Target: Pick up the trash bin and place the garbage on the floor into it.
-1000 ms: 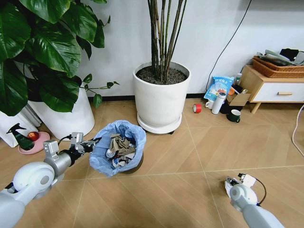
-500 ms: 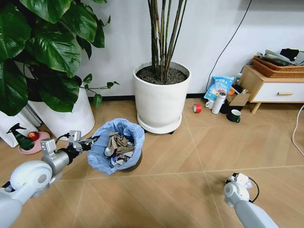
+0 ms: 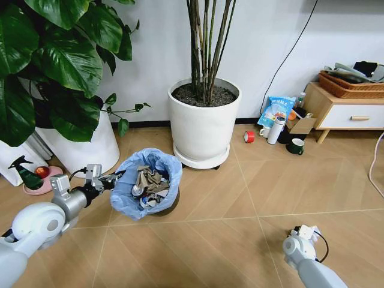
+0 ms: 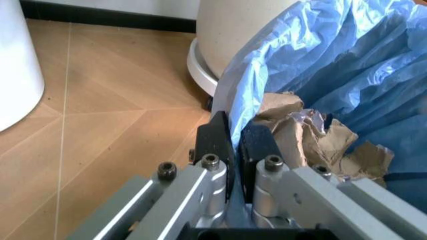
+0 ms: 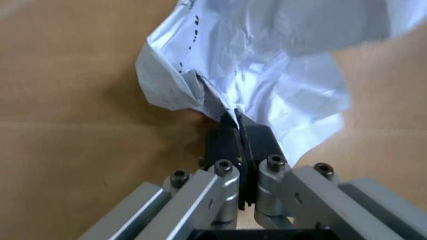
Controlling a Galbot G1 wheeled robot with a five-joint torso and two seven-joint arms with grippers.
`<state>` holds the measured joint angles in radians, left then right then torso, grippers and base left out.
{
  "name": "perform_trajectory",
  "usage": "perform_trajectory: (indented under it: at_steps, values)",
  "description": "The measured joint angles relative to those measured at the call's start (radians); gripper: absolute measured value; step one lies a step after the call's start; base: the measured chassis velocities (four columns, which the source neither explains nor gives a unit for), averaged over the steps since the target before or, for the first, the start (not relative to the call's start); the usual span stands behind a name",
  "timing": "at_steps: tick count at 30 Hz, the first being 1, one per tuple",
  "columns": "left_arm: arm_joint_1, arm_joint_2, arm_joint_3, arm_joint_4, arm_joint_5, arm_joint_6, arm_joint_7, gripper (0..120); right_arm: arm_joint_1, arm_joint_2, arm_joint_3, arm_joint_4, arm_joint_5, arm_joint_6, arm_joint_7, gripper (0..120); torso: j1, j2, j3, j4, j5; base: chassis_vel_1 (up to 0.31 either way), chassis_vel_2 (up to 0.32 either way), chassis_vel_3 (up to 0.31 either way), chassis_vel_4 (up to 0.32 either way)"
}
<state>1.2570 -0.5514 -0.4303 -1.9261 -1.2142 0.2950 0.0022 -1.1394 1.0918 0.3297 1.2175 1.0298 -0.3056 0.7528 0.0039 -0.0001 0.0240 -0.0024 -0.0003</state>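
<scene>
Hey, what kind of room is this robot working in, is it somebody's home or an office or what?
Most likely a home living room or a lounge corner, though that is a guess. Large potted plants in white pots stand against a wall on a wood-look floor, and a low wooden cabinet carries a wicker tray.

Light-blue-lined trash bin [image 3: 147,183], tan herringbone floor [image 3: 240,204]

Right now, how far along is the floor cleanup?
Done: the trash bin already holds crumpled paper and other litter. In hand: the left gripper is shut on the bin's blue-lined rim; the right gripper pinches a crumpled white tissue. Left: that tissue isn't in the bin yet.
</scene>
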Motion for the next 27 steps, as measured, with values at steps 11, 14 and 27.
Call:
perform_trajectory:
  at_steps: [11,14,27]
  values:
    - [-0.008,0.006,0.007,0.005,-0.005,0.0,0.006,0,-0.109,-0.173,-0.013,0.29,-0.124,0.083,-0.171,0,0.0,0.0,0.0,-0.0001,-0.0002,0.0,0.0,0.0,0.0]
    - [-0.007,0.006,0.011,0.005,-0.003,0.0,0.008,0,-0.152,-0.23,-0.013,0.393,-0.199,0.146,-0.29,0,0.0,0.0,0.0,-0.0001,-0.0007,0.0,0.0,0.0,0.0]
    - [-0.01,0.004,0.026,0.008,0.008,-0.001,0.003,0,0.081,-0.398,-0.2,0.636,-0.477,0.517,-0.811,0,0.0,0.0,0.0,0.0004,-0.0005,0.0,0.0,0.0,0.0]
